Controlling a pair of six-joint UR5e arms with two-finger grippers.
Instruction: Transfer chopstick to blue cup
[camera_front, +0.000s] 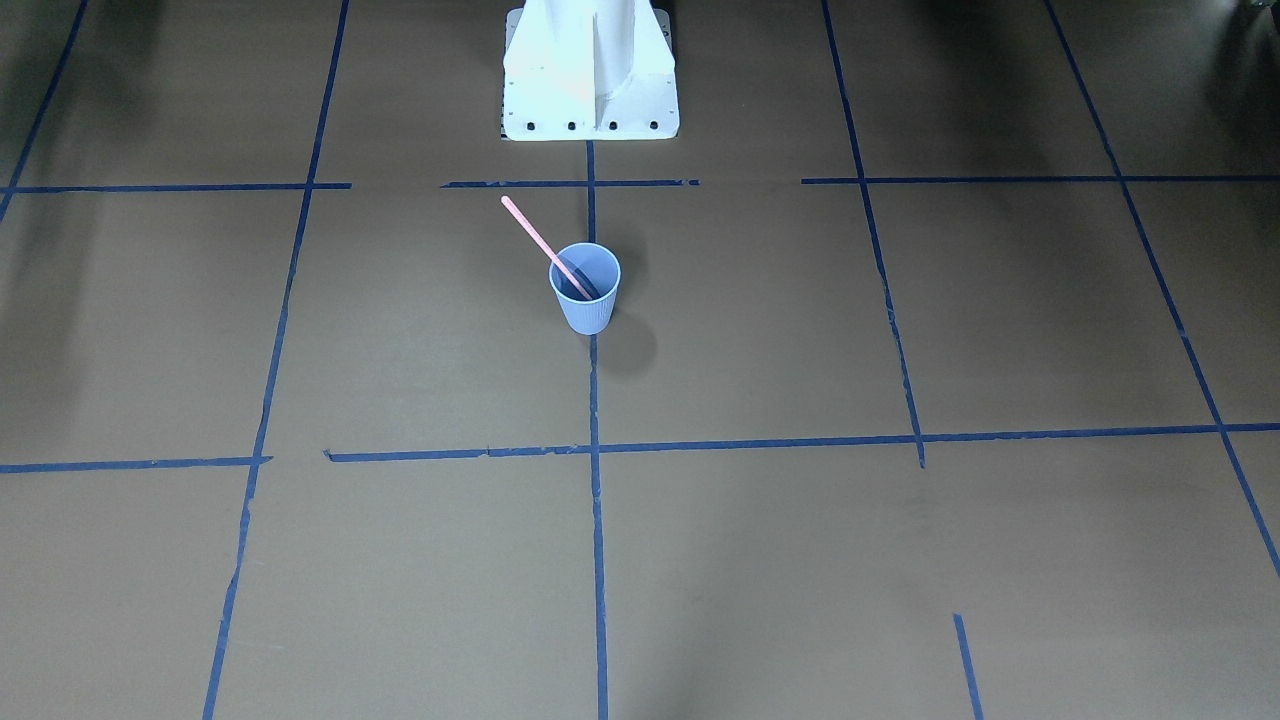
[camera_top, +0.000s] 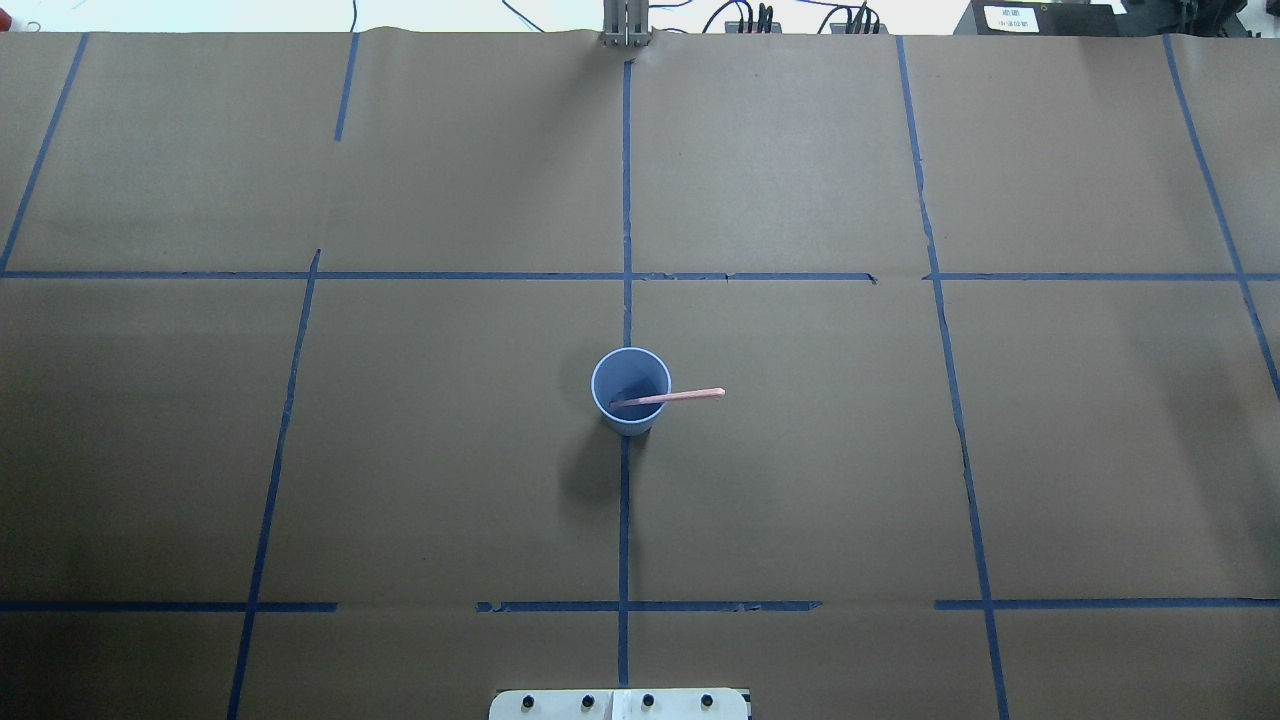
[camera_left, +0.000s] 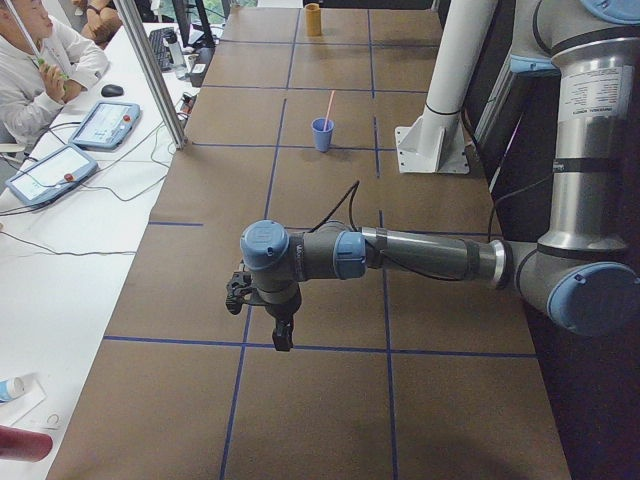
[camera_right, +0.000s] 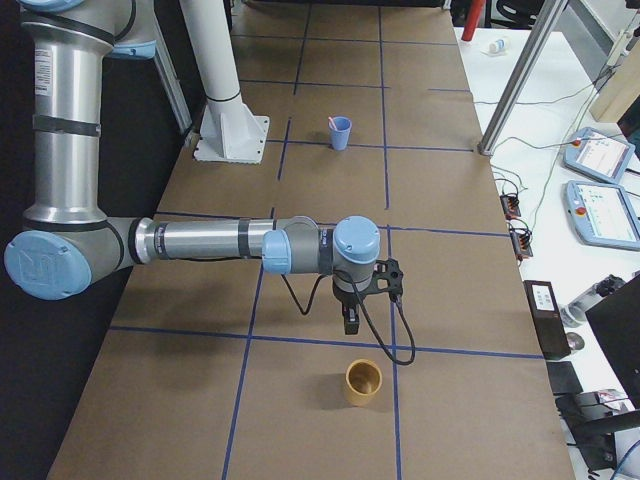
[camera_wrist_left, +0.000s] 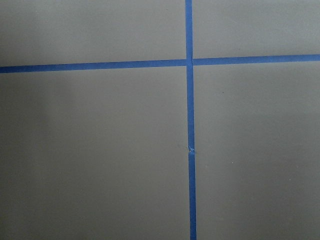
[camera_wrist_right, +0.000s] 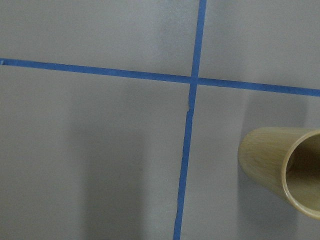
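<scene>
The blue cup (camera_front: 588, 312) stands upright at the table's middle, on the centre tape line; it also shows from overhead (camera_top: 632, 424) and in both side views (camera_left: 322, 135) (camera_right: 341, 133). One pale pink chopstick (camera_front: 535, 237) stands slanted inside it, its upper end leaning out over the rim toward the robot's right (camera_top: 692, 396). My left gripper (camera_left: 283, 335) hangs over the table far from the cup, near the table's left end. My right gripper (camera_right: 350, 322) hangs near the right end. Both show only in the side views, so I cannot tell whether they are open or shut.
A tan wooden cup (camera_right: 363, 382) stands upright near my right gripper, and shows at the right edge of the right wrist view (camera_wrist_right: 280, 167). The robot's white base (camera_front: 590, 90) is behind the blue cup. Blue tape lines cross the brown table. An operator and tablets are beside the table (camera_left: 105, 125).
</scene>
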